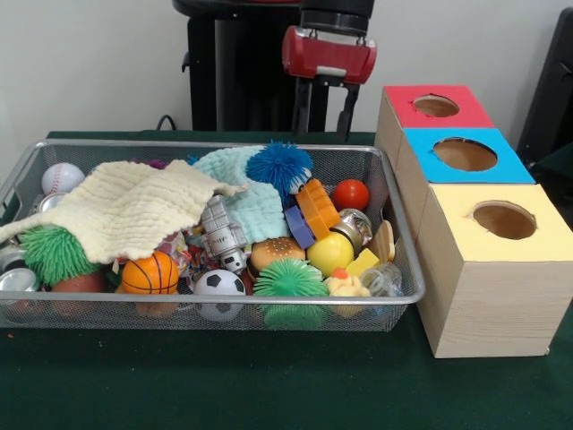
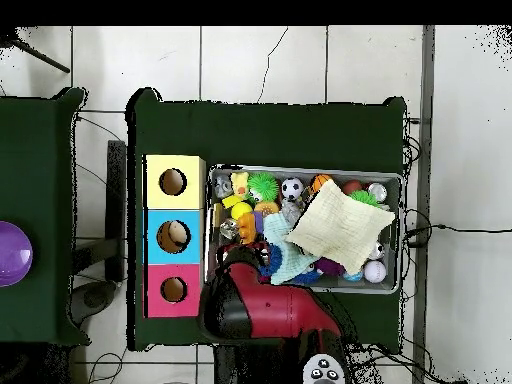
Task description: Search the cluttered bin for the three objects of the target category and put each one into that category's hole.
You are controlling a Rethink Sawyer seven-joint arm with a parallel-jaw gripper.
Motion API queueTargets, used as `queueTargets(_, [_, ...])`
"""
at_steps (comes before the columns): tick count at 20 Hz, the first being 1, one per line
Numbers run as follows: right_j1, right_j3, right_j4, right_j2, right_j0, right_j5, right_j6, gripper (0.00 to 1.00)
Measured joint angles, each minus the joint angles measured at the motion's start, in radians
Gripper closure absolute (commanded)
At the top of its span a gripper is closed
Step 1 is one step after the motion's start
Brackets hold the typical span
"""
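A wire mesh bin holds a jumble of toys. Among them are a baseball, a basketball, a soccer ball, a red ball, a yellow ball, a blue spiky ball and two green spiky balls. A cream cloth covers the bin's left part and hides what is under it. My gripper hangs open and holds nothing, above the bin's far rim near the blue spiky ball. Three boxes with holes stand beside the bin: red, blue and yellow.
Also in the bin are a teal cloth, an orange block, a toy burger, a grey robot toy and a rubber duck. From overhead my arm covers the bin's corner near the red box. A purple bowl sits on a side table.
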Motion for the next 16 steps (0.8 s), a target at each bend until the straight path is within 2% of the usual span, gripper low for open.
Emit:
queueTargets(4, [0.03, 0.0, 0.0, 0.024, -0.041, -0.02, 0.0, 0.0])
queueTargets(5, [0.047, 0.0, 0.0, 0.049, -0.068, -0.046, 0.0, 0.0])
queueTargets(10, [0.088, 0.0, 0.0, 0.109, -0.112, -0.152, 0.0, 0.0])
queueTargets(16, [0.125, 0.01, 0.005, 0.155, -0.111, -0.306, 0.008, 0.0])
